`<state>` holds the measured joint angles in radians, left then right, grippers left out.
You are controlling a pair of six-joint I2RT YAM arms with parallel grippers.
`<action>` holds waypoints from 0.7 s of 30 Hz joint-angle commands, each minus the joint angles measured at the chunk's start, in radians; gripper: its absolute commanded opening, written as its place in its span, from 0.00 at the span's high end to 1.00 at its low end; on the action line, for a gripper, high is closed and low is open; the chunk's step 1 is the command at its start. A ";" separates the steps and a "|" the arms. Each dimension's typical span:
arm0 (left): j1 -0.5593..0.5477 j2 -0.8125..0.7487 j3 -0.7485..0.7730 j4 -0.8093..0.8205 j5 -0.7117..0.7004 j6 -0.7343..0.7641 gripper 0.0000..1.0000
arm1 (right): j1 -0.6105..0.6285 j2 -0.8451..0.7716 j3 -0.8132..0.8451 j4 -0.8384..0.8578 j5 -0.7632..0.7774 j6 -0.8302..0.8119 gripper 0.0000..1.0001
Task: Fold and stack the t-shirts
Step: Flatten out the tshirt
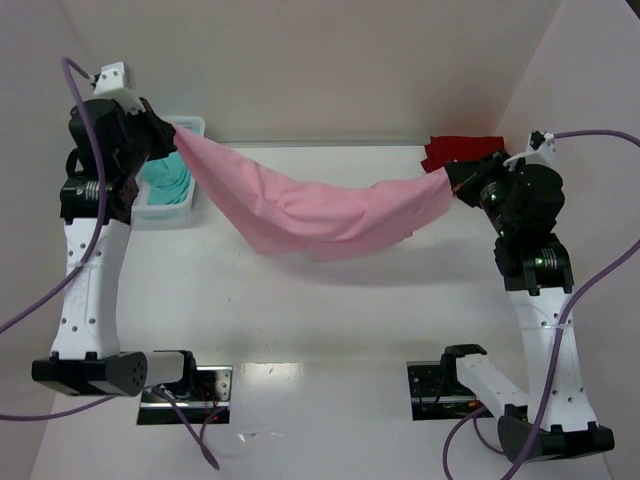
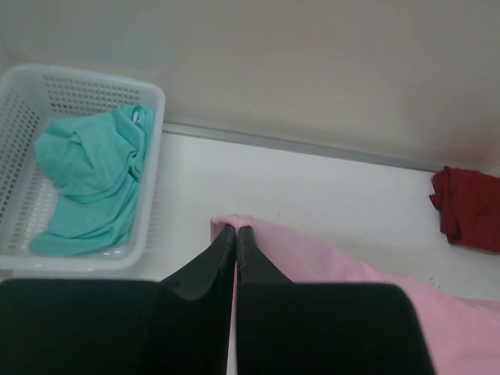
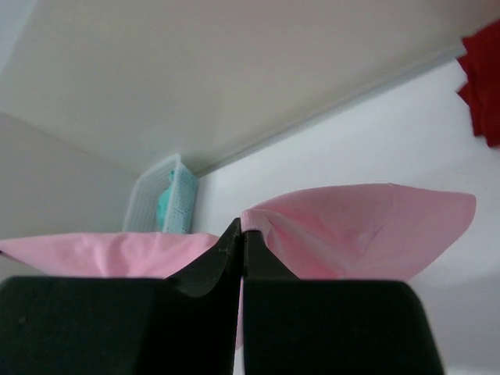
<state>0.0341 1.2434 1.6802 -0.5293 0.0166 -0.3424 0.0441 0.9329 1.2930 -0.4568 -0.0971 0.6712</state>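
Note:
A light pink t-shirt (image 1: 320, 205) hangs stretched between both arms above the table, sagging in the middle. My left gripper (image 1: 172, 132) is shut on its left end, the cloth pinched at the fingertips (image 2: 236, 229). My right gripper (image 1: 450, 172) is shut on its right end (image 3: 242, 226), with pink cloth (image 3: 359, 226) bulging beside the fingers. A teal t-shirt (image 2: 90, 183) lies crumpled in the white mesh basket (image 2: 148, 168) at the back left. A red t-shirt (image 1: 455, 148) lies folded on the table at the back right, just behind the right gripper (image 2: 467, 207).
The basket (image 1: 195, 125) stands against the back wall beside the left arm. White walls close the table on three sides. Two arm bases with cables sit at the near edge (image 1: 180, 385) (image 1: 455, 380).

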 commanded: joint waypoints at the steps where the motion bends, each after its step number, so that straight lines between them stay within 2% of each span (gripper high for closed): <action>1: 0.007 0.138 0.009 -0.034 0.107 -0.014 1.00 | 0.005 0.053 -0.105 -0.060 0.107 -0.015 1.00; 9: 0.007 0.224 -0.115 -0.003 0.101 0.022 1.00 | -0.033 0.214 -0.285 0.045 0.233 -0.025 1.00; 14: 0.007 0.266 -0.195 0.055 0.157 0.031 1.00 | -0.072 0.274 -0.317 0.115 0.266 -0.036 1.00; 19: -0.002 0.301 -0.206 0.065 0.180 0.042 1.00 | -0.095 0.346 -0.317 0.184 0.254 -0.058 1.00; 21: -0.011 0.314 -0.215 0.065 0.180 0.042 1.00 | -0.095 0.394 -0.317 0.213 0.254 -0.067 0.92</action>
<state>0.0311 1.5364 1.4761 -0.5152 0.1642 -0.3347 -0.0460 1.2705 0.9749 -0.3595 0.1226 0.6353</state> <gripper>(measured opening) 0.011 0.018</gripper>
